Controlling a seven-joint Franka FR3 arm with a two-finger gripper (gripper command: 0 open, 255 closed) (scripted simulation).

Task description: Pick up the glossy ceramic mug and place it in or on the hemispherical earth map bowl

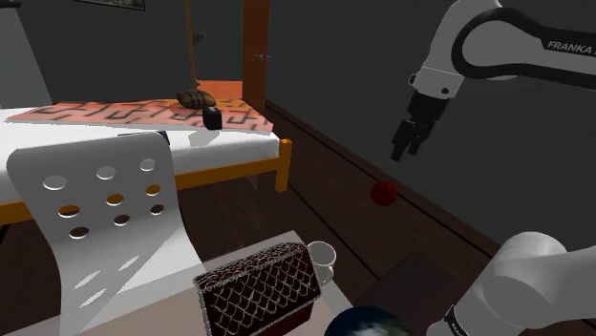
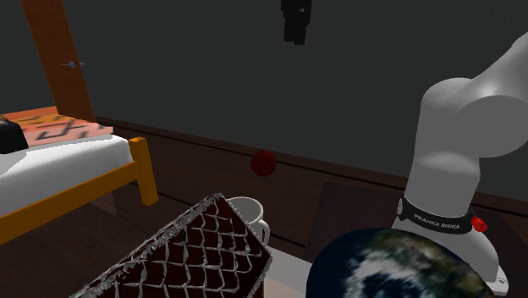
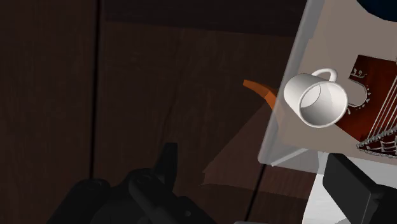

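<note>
grey table (image 3: pixel 286 137): one white mug (image 3: pixel 316 98), one earth bowl (image 2: pixel 398 267); tool (image 1: pixel 405 153) apart, empty.

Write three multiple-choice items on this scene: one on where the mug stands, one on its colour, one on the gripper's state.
1. Where does the mug stand?
A. on the bed
B. on the table, beside the dark red latticed box
C. inside the globe bowl

2. What colour is the mug?
A. white
B. red
C. black

3. How is the gripper?
A. shut on the mug
B. open and empty, up in the air
C. shut on a ball

Answers:
1 B: the mug sits upright next to the box, near the table's edge.
2 A: it is plain white in all three views.
3 B: in the wrist view the fingers stand apart with nothing between them, and the mug lies well beyond them.
</note>
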